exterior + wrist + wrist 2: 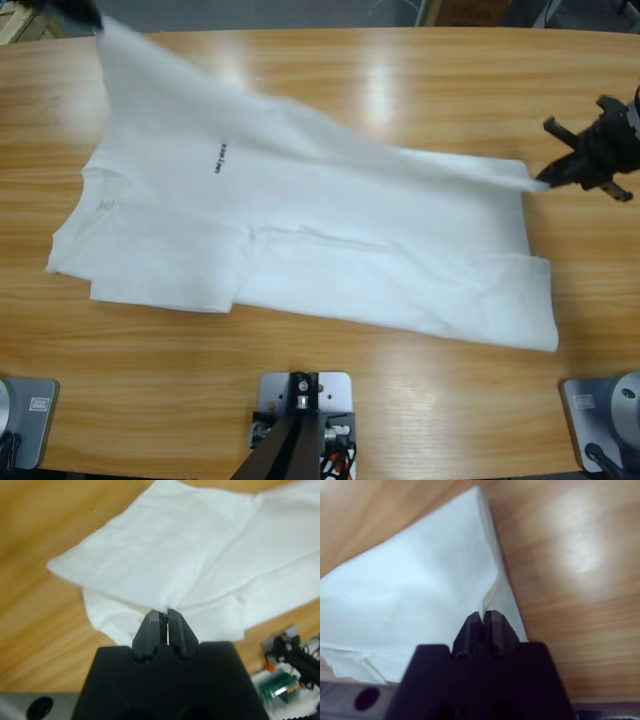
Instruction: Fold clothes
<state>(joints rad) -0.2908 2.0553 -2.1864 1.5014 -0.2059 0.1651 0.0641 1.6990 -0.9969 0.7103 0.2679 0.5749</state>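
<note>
The clothes are one white T-shirt (300, 230) spread across the middle of the wooden table (420, 80), with a small dark chest mark (218, 158) showing. My left gripper (82, 12), at the far left corner of the high view, is shut on one corner and holds it up off the table, so the cloth slopes down from it. In the left wrist view the jaws (164, 617) pinch the white fabric (190, 555). My right gripper (550, 180) is shut on the shirt's right edge, low over the table. The right wrist view shows that gripper (487, 616) pinching a fold of cloth (420, 595).
Bare wood runs along the near side (150, 380) and the far side of the table. The table's back edge (330, 30) lies just beyond the shirt. Rig hardware with wires (285, 675) shows at the lower right of the left wrist view.
</note>
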